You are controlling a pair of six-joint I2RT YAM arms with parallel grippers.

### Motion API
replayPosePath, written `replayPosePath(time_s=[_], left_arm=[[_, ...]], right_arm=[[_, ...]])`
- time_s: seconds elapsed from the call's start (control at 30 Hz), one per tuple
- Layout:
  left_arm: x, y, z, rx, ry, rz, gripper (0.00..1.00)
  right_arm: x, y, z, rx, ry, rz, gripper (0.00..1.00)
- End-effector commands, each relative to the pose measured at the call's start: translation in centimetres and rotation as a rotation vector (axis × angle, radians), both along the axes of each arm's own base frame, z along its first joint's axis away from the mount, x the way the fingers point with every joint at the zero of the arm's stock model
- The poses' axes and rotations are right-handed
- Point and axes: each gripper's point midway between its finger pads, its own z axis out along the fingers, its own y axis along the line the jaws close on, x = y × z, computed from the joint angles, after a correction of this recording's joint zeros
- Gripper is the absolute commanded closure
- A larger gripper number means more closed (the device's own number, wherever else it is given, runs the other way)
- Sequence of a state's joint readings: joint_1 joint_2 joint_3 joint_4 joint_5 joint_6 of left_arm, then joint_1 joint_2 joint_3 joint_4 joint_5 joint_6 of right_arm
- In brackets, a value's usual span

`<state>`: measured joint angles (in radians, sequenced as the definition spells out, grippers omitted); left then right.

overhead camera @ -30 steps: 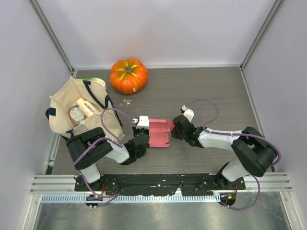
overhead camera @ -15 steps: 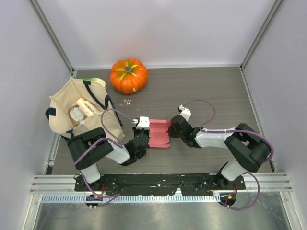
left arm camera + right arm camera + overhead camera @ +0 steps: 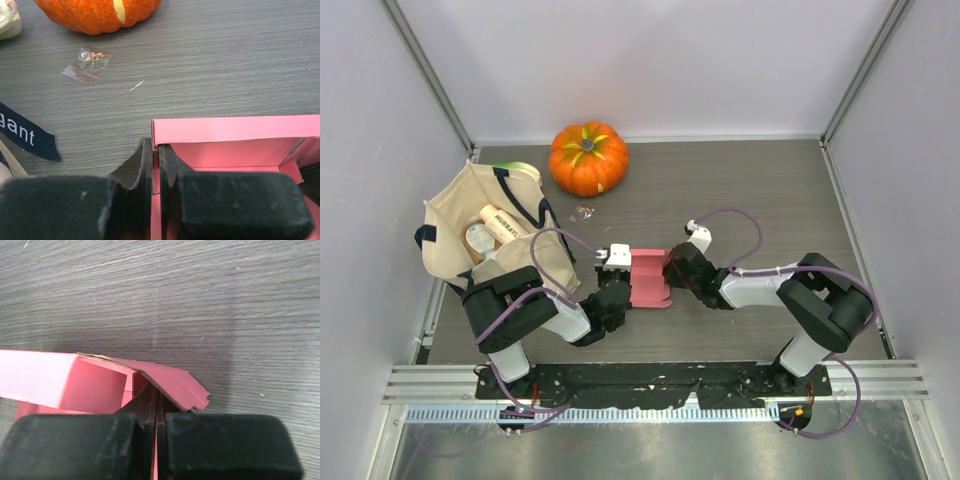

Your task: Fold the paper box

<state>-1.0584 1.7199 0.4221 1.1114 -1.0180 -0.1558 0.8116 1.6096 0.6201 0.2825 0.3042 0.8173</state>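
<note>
Rightward of centre in the top view, the right arm has slid left over the last second, and the thin, creased pink-red paper box (image 3: 650, 280) now looks narrower. It lies mid-table on the grey wood-grain table (image 3: 760, 190), between the left gripper (image 3: 623, 284) and the right gripper (image 3: 672, 270), well apart from the round orange pumpkin (image 3: 588, 158) and near the beige tote bag (image 3: 470, 225).

From the left wrist, the left gripper (image 3: 156, 167) has its dark pads nearly together, pinching the upright left wall of the paper box (image 3: 225, 129). That likely anchors this side while the other is worked. A small clear plastic packet (image 3: 89, 63) lies farther off, near the pumpkin (image 3: 95, 12).

From the right wrist, the right gripper (image 3: 157, 410) is pressed almost shut on a thin panel of the paper box (image 3: 95, 380). The end flap beside it tilts up off the table, so I judge it is being raised and pushed inward to form the right wall.
</note>
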Motion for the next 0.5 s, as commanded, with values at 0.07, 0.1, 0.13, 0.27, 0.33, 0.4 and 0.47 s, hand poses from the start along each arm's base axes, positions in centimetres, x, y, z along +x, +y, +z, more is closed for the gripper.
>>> replayPosePath(time_s=[0.07,0.1,0.13,0.27,0.33,0.4,0.47], left_arm=[[-0.1,-0.7,0.8,-0.060,-0.031,0.003,1.00],[-0.1,-0.6,0.8,-0.058,-0.031,0.007,1.00],[0.0,-0.4,0.7,-0.055,-0.031,0.013,1.00],[-0.1,-0.2,0.6,-0.049,-0.031,0.020,1.00],[-0.1,-0.3,0.5,-0.046,-0.029,0.017,1.00],[-0.1,-0.4,0.4,-0.046,-0.029,0.017,1.00],[0.0,-0.4,0.4,-0.043,-0.028,0.016,1.00]], right_arm=[[0.2,1.6,1.8,0.018,-0.056,0.028,0.99],[-0.2,0.8,1.6,-0.013,-0.036,0.020,0.99],[-0.3,0.5,2.5,-0.017,-0.046,0.014,0.99],[-1.1,-2.3,3.5,-0.224,-0.017,0.107,0.93],[-1.9,-3.4,4.7,-0.295,-0.007,0.161,0.88],[-2.5,-5.3,5.5,-0.400,0.013,0.201,0.85],[-2.4,-6.0,7.4,-0.428,-0.006,0.227,0.82]])
